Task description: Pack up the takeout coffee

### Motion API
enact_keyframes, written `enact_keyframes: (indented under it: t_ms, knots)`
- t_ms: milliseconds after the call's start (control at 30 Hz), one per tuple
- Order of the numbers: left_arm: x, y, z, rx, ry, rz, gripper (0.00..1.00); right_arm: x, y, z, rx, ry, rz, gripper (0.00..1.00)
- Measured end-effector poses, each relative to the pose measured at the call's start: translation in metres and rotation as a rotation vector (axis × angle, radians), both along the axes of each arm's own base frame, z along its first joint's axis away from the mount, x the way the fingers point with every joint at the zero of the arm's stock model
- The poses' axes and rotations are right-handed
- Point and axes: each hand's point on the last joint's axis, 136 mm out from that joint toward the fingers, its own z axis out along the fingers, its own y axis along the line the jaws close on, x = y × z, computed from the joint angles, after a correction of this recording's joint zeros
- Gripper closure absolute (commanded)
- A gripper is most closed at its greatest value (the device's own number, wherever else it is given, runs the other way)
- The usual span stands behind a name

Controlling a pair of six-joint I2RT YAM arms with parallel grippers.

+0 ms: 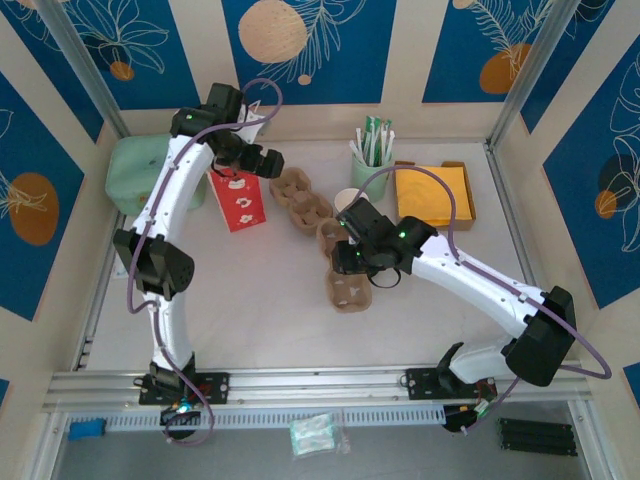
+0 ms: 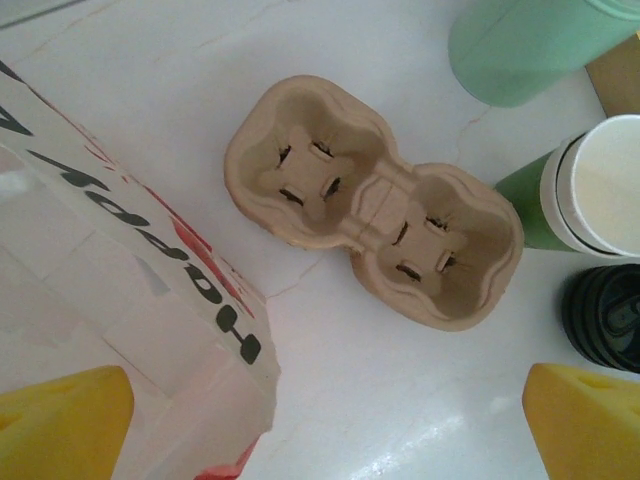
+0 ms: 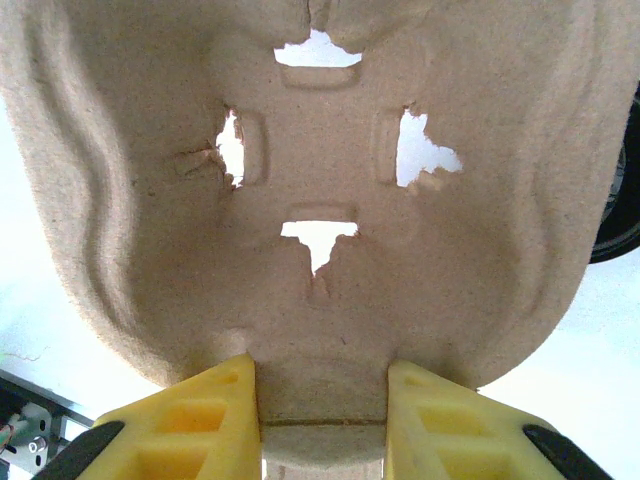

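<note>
A lidded takeout coffee is out of view. Lidless green-and-white cups [image 2: 592, 190] stand beside a stack of black lids [image 2: 606, 316]. One pulp two-cup carrier [image 2: 372, 208] lies empty on the table right of the red-and-white paper bag [image 2: 100, 290]; in the top view this carrier [image 1: 300, 197] is next to the bag [image 1: 238, 200]. My left gripper [image 2: 325, 425] hangs open above the bag's edge, also seen as the left gripper [image 1: 262, 160]. My right gripper [image 3: 322, 420] is shut on the middle bridge of a second carrier [image 3: 320, 160], which is at the table's centre [image 1: 347, 290].
A mint green box [image 1: 140, 170] sits at the back left. A mint cup with sachets [image 1: 372, 150] and a tray of orange napkins [image 1: 435, 195] stand at the back right. Metal frame rails border the table.
</note>
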Motion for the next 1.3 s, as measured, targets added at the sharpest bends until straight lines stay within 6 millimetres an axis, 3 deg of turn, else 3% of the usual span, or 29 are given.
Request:
enact_keyframes:
  t_ms: [200,300,667,967,1300]
  knots:
    - [-0.018,-0.002,-0.024,-0.003,0.099,-0.021,0.01,0.001,0.0,0.0,0.003,-0.001,-0.001,0.71]
    - [-0.032,-0.005,-0.026,-0.015,0.13,-0.036,0.01,0.001,0.0,0.0,0.004,-0.001,-0.002,0.71]
    - [-0.107,-0.02,0.008,-0.146,0.129,-0.116,0.01,0.002,0.0,0.002,0.011,-0.005,-0.003,0.72]
    - [-0.171,-0.046,-0.002,-0.228,0.201,-0.186,0.0,0.001,-0.001,0.01,0.031,-0.025,-0.003,0.72]
    - [-0.201,-0.065,0.029,-0.339,0.138,-0.217,0.01,0.001,-0.003,0.011,0.03,-0.025,-0.008,0.72]
